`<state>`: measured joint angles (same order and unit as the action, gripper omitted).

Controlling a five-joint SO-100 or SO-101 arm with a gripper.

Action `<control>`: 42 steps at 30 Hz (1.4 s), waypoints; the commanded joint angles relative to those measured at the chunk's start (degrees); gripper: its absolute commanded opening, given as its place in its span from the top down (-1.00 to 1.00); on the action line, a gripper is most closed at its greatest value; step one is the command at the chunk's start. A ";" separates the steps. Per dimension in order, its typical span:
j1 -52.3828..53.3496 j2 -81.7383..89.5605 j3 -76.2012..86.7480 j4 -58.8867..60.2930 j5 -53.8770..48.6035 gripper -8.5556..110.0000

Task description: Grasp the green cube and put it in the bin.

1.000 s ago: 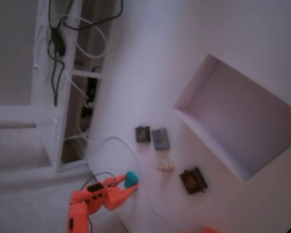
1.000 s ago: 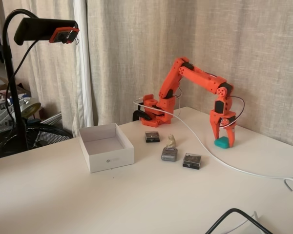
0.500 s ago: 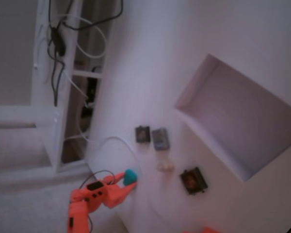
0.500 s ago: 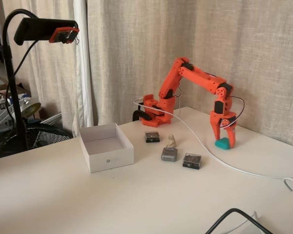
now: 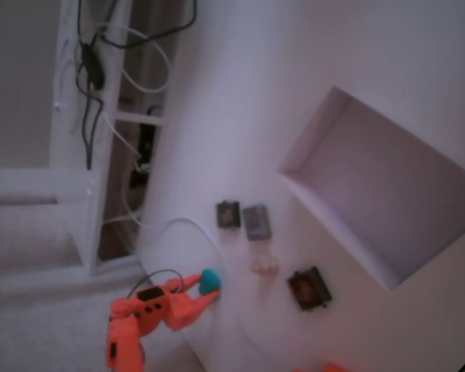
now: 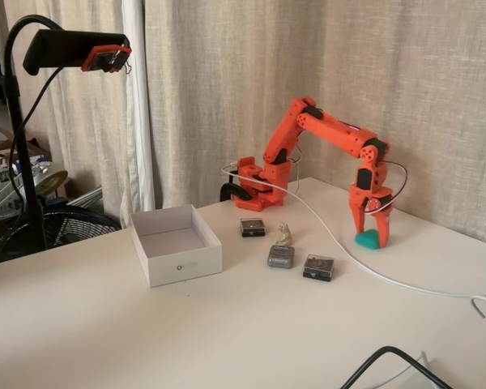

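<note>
The green cube [image 6: 368, 239] rests on the white table at the right, past the white cable. My orange gripper [image 6: 371, 241] points straight down over it, one finger on each side, touching it. In the blurred fixed view from above, the green cube [image 5: 210, 279] shows at the tip of the gripper [image 5: 204, 288] near the table's left edge. The bin [image 6: 176, 261], a white shallow open box, stands at the table's left with nothing visible inside. From above, the bin [image 5: 294, 167] lies far to the right of the cube.
Between cube and bin lie dark small blocks [image 6: 252, 227] [image 6: 280, 257] [image 6: 318, 267] and a whitish lump [image 6: 284, 236]. A white cable [image 6: 332, 239] runs across the table beside the gripper. A black cable [image 6: 389, 356] curls at the front edge. The arm's base [image 6: 255, 182] sits at the back.
The gripper has narrowed around the green cube. Gripper and cube have barely shifted in the view from above. The cube stays on the table.
</note>
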<state>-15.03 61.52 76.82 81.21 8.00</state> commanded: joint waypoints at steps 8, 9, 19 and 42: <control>3.08 3.16 -21.36 11.69 -0.53 0.76; 4.39 4.13 -23.03 12.66 -0.53 0.76; 34.63 23.20 -18.37 15.12 -4.13 0.80; 85.25 27.16 9.05 -0.09 -6.42 0.78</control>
<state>69.43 90.44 90.00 83.76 1.93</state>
